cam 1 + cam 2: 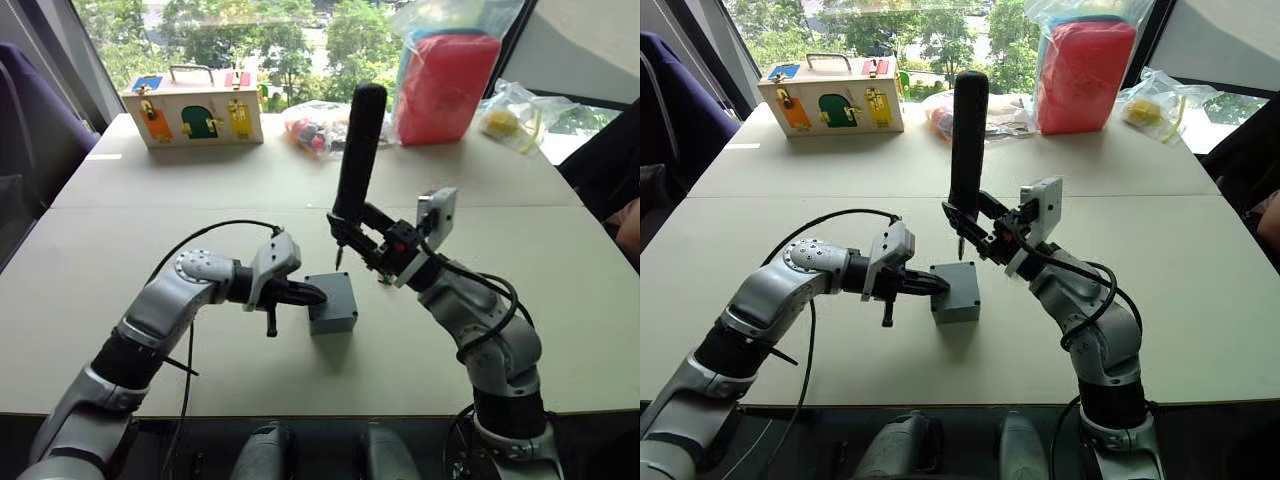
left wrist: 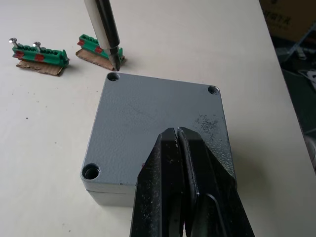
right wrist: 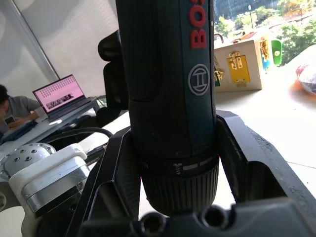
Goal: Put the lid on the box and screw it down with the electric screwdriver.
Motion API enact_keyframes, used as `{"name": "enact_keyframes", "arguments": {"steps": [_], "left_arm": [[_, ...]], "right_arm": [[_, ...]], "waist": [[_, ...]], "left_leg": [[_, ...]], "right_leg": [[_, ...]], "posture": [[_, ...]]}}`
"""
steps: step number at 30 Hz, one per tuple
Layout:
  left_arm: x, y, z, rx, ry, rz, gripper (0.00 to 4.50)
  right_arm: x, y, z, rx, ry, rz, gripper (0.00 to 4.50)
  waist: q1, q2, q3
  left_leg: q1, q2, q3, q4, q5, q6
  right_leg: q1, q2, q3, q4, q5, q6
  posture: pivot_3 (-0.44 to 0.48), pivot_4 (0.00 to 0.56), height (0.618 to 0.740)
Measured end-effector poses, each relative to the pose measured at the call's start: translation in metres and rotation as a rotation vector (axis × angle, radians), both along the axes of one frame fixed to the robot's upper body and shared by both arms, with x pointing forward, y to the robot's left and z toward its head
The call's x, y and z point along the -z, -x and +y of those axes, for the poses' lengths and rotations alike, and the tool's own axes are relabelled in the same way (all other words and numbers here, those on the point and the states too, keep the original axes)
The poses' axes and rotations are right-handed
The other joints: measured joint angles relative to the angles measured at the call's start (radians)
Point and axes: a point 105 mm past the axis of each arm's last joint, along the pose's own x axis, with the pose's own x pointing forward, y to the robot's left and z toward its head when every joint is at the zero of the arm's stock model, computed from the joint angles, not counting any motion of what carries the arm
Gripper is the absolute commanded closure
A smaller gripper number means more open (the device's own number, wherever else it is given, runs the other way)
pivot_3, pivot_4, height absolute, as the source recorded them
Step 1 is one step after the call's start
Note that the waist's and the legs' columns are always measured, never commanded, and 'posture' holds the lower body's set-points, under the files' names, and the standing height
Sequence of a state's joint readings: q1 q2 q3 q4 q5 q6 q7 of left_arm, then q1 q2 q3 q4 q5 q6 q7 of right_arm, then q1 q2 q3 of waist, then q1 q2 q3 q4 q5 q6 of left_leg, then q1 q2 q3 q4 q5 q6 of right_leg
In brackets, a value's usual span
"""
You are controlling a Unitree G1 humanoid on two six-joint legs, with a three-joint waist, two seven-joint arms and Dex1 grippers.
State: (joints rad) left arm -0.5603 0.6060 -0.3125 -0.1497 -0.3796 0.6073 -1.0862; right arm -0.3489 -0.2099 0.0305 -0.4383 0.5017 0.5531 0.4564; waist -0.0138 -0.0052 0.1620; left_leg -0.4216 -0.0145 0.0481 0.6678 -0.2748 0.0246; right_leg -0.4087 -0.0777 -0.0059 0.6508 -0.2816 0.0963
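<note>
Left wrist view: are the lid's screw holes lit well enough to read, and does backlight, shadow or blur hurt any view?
Left wrist view: even light, the lid and its corner holes crisp, the left gripper shut and pressing on it. Left eye view: bright window behind, the electric screwdriver dark against it; soft shadow beside the box. Right wrist view: the screwdriver, clamped by the right gripper, blocks much; background soft.

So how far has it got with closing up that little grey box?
The lid already sits on the box, and the left gripper, fingers shut, presses down on it. The right gripper holds the electric screwdriver upright, its bit hovering by one corner hole. The visible corner holes look empty, so the screwing seems still to come.
</note>
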Motion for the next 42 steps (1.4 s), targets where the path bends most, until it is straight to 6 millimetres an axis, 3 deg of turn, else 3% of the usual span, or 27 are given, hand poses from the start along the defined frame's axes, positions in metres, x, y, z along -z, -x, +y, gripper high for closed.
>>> {"name": "enact_keyframes", "arguments": {"steps": [18,26,31,42], "left_arm": [[0.004,-0.001,-0.001,0.002,0.0,-0.026,4.5],[0.005,0.0,-0.001,0.001,-0.001,-0.023,4.5],[0.008,0.0,0.0,-0.002,-0.018,-0.026,4.5],[0.015,0.002,0.0,-0.006,-0.029,-0.009,4.5]], "right_arm": [[0.02,-0.008,-0.018,0.123,0.029,-0.014,2.64],[0.025,-0.004,-0.015,0.112,0.064,-0.054,2.64],[0.036,0.006,-0.012,0.103,0.139,-0.077,2.64],[0.047,0.0,-0.014,0.195,0.113,-0.028,2.64]], "waist": [[0.002,0.0,0.0],[0.003,0.0,0.0],[0.001,-0.003,-0.004],[0.003,-0.01,-0.027]], "left_leg": [[0.003,0.0,0.0,0.0,0.0,0.0],[0.004,0.0,0.0,0.0,0.0,0.0],[0.016,0.0,0.0,-0.002,-0.001,0.001],[0.02,0.001,-0.001,-0.003,-0.002,0.001]], "right_leg": [[0.003,-0.001,0.0,0.0,0.0,0.0],[0.004,-0.001,0.0,0.0,0.0,0.0],[0.017,-0.001,0.0,-0.003,-0.001,0.0],[0.02,-0.003,0.0,-0.004,-0.002,-0.003]], "posture": [[0.0,0.15,0.74],[0.0,0.15,0.74],[0.0,0.15,0.74],[0.0,0.15,0.74]]}}
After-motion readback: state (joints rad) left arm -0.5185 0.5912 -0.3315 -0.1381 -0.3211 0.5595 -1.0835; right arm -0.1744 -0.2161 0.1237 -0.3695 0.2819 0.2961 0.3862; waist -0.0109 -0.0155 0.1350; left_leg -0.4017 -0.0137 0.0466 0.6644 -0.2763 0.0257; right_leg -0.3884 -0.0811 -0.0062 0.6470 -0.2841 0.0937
